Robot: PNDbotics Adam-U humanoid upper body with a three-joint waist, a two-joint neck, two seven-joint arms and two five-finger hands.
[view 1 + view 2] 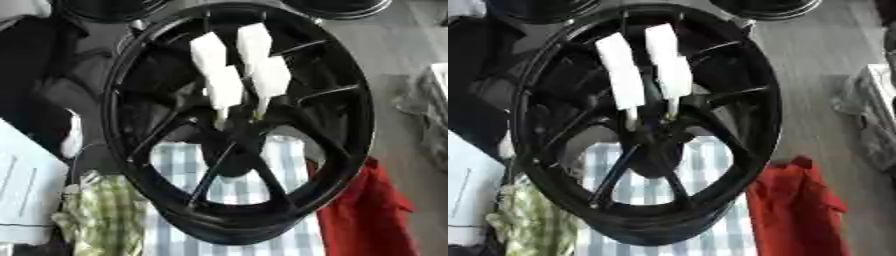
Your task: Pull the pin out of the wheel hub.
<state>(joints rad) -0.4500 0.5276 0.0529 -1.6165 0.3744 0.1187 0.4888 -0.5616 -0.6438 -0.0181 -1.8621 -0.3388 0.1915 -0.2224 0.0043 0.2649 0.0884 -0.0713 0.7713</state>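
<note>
Glossy black spoked alloy wheel hub (236, 125) lies flat, one rim. White blocky pieces at its centre; whether they're a hand's, whose, and any grip, can't tell. Beneath: checked cloth (179, 165), red cloth (363, 210).

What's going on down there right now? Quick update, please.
Can't tell if a hand is in view or gripping. Black wheel lies over checked cloth, white blocky pieces at the hub. Red cloth right, green cloth left; nothing blocking.

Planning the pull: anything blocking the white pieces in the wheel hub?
Nothing visible does. The white pieces show at the hub uncovered; the spokes fan out around them, not over them. Whether they are part of a hand, and whether anything is gripped, can't be told, so a hand's own path cannot be judged.
</note>
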